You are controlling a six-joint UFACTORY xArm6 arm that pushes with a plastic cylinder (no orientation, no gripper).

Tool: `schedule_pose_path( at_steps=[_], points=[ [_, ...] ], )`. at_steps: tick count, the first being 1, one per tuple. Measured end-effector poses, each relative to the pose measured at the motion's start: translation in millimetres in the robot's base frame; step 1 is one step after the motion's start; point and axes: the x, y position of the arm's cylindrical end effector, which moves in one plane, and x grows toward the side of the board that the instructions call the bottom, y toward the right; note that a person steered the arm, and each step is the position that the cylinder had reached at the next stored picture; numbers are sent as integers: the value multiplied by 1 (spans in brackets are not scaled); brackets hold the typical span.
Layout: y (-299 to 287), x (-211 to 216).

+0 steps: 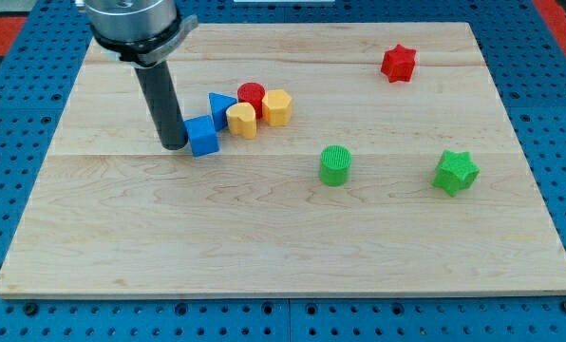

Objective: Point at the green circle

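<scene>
The green circle (335, 165) is a short green cylinder a little right of the board's middle. My tip (174, 145) rests on the board at the view's left, touching or almost touching the left side of a blue cube (203, 136). The green circle lies far to the right of my tip and slightly lower in the view.
A cluster sits right of my tip: the blue cube, a blue triangle (220, 105), a red cylinder (252, 96), a yellow rounded block (242, 121) and a yellow hexagon (277, 107). A green star (455, 173) is at the right, a red star (398, 63) at the upper right.
</scene>
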Motion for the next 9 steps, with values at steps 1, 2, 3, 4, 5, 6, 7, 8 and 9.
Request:
schedule_pose_path(
  at_steps=[1, 2, 3, 4, 5, 6, 7, 8, 9],
  points=[
    [3, 0],
    [-11, 24],
    [-10, 66],
    [29, 76],
    [83, 76],
    [133, 83],
    [181, 85],
    [214, 85],
    [218, 82]
  ],
)
